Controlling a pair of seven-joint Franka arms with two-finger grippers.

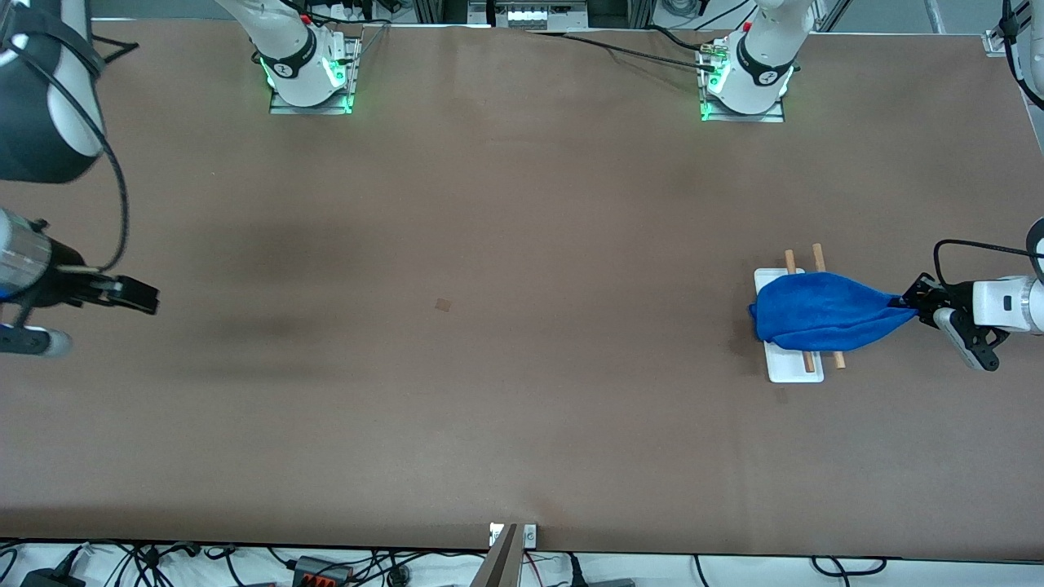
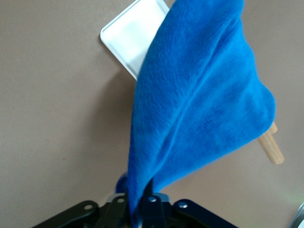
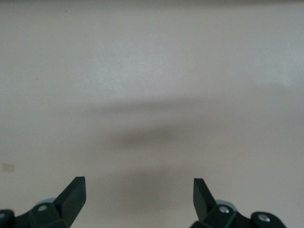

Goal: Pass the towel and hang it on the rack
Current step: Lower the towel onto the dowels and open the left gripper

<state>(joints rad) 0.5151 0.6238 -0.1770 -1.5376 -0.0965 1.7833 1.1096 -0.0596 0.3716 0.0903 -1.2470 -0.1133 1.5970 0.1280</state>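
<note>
Right now the left gripper point(image 1: 912, 304) sits toward the left arm's end of the tabletop point(image 1: 489, 367), its fingers point(image 2: 153, 203) pressed together on one gathered corner of the blue towel point(image 1: 820, 319). From that pinched corner the cloth fans outward, away from the fingertips, and spreads over the rack point(image 1: 789, 371). It covers the middle of both wooden rods point(image 1: 818, 257), whose ends stick out past the cloth on either edge, while the white base shows at both ends beneath it. In the left wrist view the towel point(image 2: 199, 104) rises straight from between the fingers, with a corner of the white base point(image 2: 130, 40) showing just past its edge and one rod end point(image 2: 271, 148) poking out beside the cloth's widest part.

Meanwhile the right gripper point(image 1: 134, 295) moves over bare tabletop at the right arm's end, well apart from the rack. Its fingers point(image 3: 72, 195) are spread wide with nothing between them, only plain brown surface ahead of the tips.
</note>
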